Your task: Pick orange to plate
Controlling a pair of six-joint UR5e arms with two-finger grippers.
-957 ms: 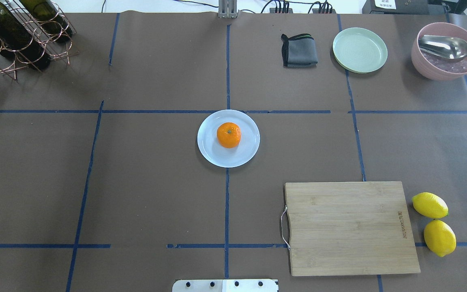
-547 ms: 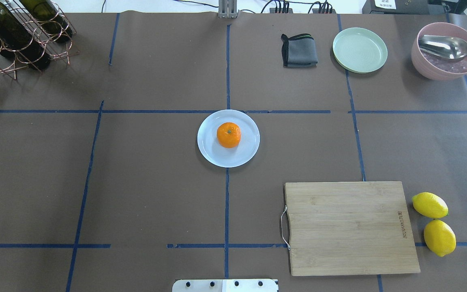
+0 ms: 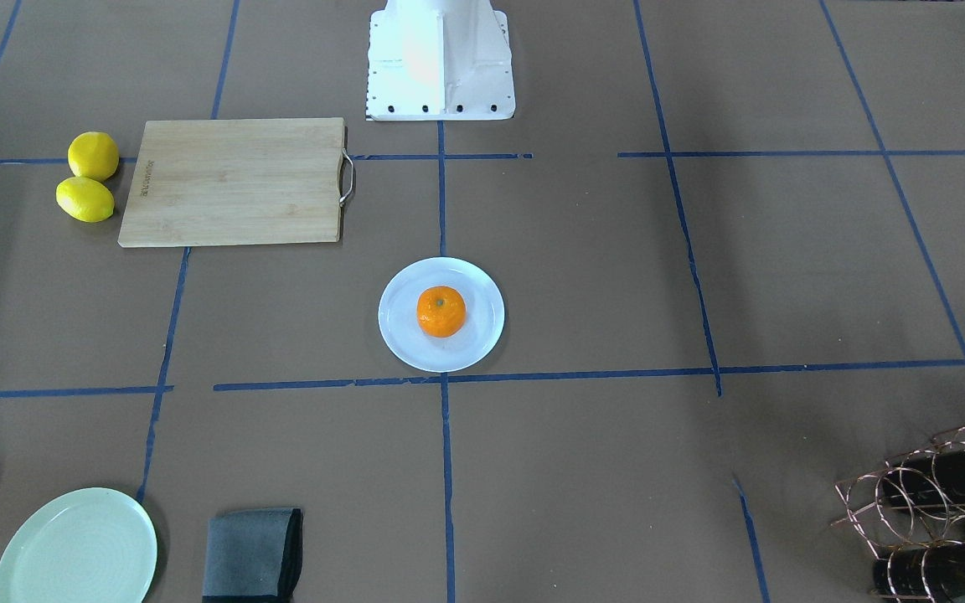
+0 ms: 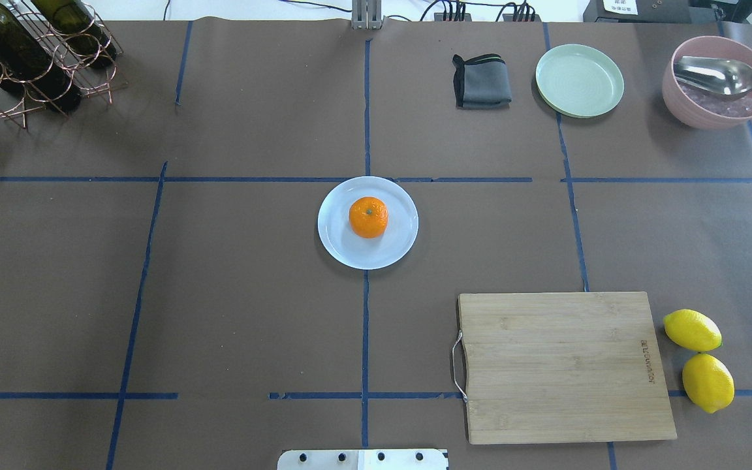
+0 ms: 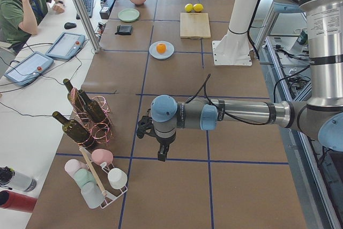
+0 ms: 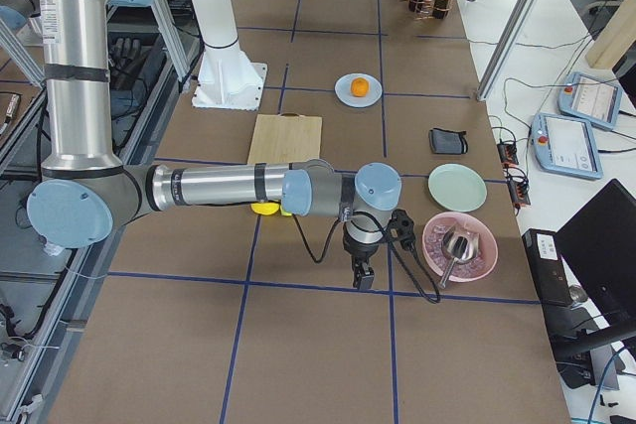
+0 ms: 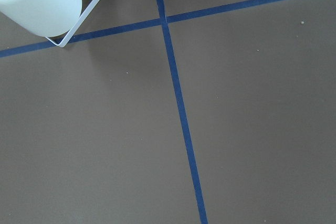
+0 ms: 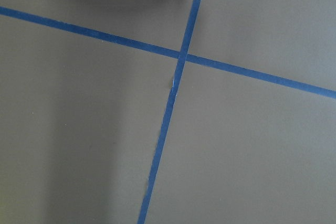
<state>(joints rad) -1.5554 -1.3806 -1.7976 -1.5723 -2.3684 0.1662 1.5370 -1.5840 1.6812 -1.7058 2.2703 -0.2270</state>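
W/ orange (image 4: pixel 368 217) resting mid plate (image 4: pixel 343 253), L gripper (image 5: pixel 161 156) & R gripper (image 6: pixel 365 279) hang well apart from it, can't tell if spread or pressed together.

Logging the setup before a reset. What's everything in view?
orange: one, bright orange, on the plate
plate: one, bluish white, table centre
lemons: two, yellow, beside the cutting board
cutting board: one, wooden, near the robot's right
green plate: one, pale green, far right
cloth: one, grey, beside the green plate
bowl: one, pink, far right corner
spoon: one, silver, in the bowl
bottle rack: one, copper, far left corner
cups: several, pastel, rack at left end
left claw: one, black, above bare table, state unclear
right claw: one, black, above bare table, state unclear
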